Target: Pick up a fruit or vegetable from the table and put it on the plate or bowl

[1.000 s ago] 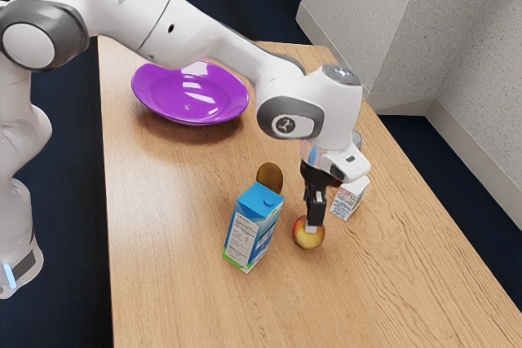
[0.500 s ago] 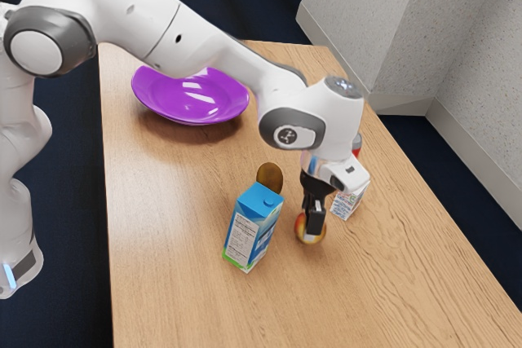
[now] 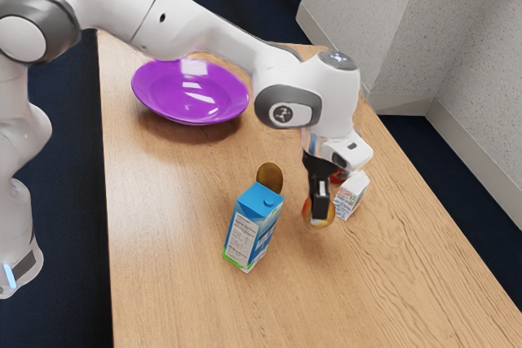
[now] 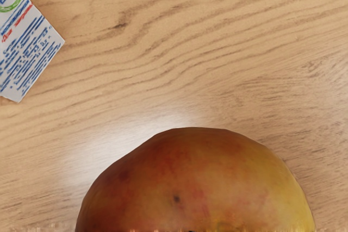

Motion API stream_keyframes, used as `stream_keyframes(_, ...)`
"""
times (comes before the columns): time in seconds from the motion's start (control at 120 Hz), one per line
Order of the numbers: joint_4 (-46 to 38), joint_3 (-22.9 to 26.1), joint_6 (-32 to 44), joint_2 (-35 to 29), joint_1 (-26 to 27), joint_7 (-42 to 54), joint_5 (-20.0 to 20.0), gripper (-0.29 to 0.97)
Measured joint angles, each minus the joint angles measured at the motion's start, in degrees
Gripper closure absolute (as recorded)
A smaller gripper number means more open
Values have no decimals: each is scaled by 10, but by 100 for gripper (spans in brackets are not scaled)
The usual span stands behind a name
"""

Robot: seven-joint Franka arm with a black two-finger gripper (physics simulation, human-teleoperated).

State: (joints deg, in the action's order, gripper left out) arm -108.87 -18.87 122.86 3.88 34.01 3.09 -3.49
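A red-yellow mango (image 3: 320, 213) hangs a little above the wooden table, held between the black fingers of my gripper (image 3: 319, 209), which is shut on it. In the wrist view the mango (image 4: 196, 183) looms large just under my hand, with table wood beyond it. The purple plate (image 3: 190, 91) lies at the far end of the table, toward the exterior view's upper left, well away from my hand.
A blue milk carton (image 3: 254, 227) stands just to the exterior view's left of the mango, with a brown round fruit (image 3: 270, 175) behind it. A small white carton (image 3: 351, 196) stands close on the other side (image 4: 24, 52). The table edge runs near the wall at right.
My gripper went down onto the mango, shut on it and has now lifted it off the table. The cartons and plate stayed put.
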Motion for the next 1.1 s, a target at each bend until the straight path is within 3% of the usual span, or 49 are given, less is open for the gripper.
stream_keyframes(0.208,15,-75,-47,-94,11,-7,39,43)
stream_keyframes(0.325,54,-155,-80,-100,-25,-6,58,43)
stream_keyframes(0.583,66,-318,-118,-102,-30,13,70,43)
stream_keyframes(0.875,66,-397,-131,-103,-28,39,72,43)
stream_keyframes(1.1,53,-425,-131,-103,-26,55,71,43)
